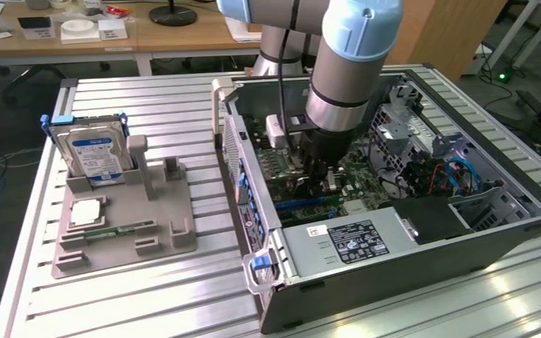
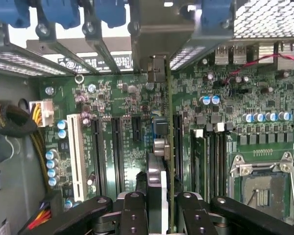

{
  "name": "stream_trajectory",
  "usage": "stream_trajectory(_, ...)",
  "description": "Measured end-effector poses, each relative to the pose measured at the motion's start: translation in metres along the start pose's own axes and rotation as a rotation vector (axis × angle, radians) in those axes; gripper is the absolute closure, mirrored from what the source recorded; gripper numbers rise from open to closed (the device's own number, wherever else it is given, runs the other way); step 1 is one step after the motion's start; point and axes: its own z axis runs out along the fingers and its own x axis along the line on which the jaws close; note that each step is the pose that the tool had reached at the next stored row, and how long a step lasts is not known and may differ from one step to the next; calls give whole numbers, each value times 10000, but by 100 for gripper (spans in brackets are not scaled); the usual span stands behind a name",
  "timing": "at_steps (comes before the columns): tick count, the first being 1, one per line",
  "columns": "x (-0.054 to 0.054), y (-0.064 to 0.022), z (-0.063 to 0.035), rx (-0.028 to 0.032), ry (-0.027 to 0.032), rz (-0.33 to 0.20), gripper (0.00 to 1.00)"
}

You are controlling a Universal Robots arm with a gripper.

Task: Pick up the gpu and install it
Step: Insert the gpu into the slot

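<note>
My gripper (image 1: pixel 313 176) reaches down into the open computer case (image 1: pixel 496 239), just above the green motherboard (image 1: pixel 280 162). In the wrist view my gripper (image 2: pixel 161 215) is shut on the gpu (image 2: pixel 159 181), a thin card seen edge-on between the black fingers (image 2: pixel 132 215). The card stands upright over the motherboard (image 2: pixel 122 98), between two long black expansion slots (image 2: pixel 179 147). Its silvery bracket end (image 2: pixel 157 68) points at the case's rear slot openings. I cannot tell whether the card's edge touches a slot.
On the exterior view's left, a grey fixture (image 1: pixel 158 239) holds a blue-labelled hard drive (image 1: pixel 96 151), a CPU chip (image 1: pixel 87 211) and a green RAM stick (image 1: pixel 120 229). Inside the case are the power supply (image 1: pixel 346 243), blue slot latches (image 2: pixel 59 12), a cable bundle (image 2: pixel 10 122) and the CPU socket (image 2: pixel 259 188).
</note>
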Motion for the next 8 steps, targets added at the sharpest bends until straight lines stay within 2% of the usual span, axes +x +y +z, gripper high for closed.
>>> stream_trajectory(8,0,-13,36,0,1,1,72)
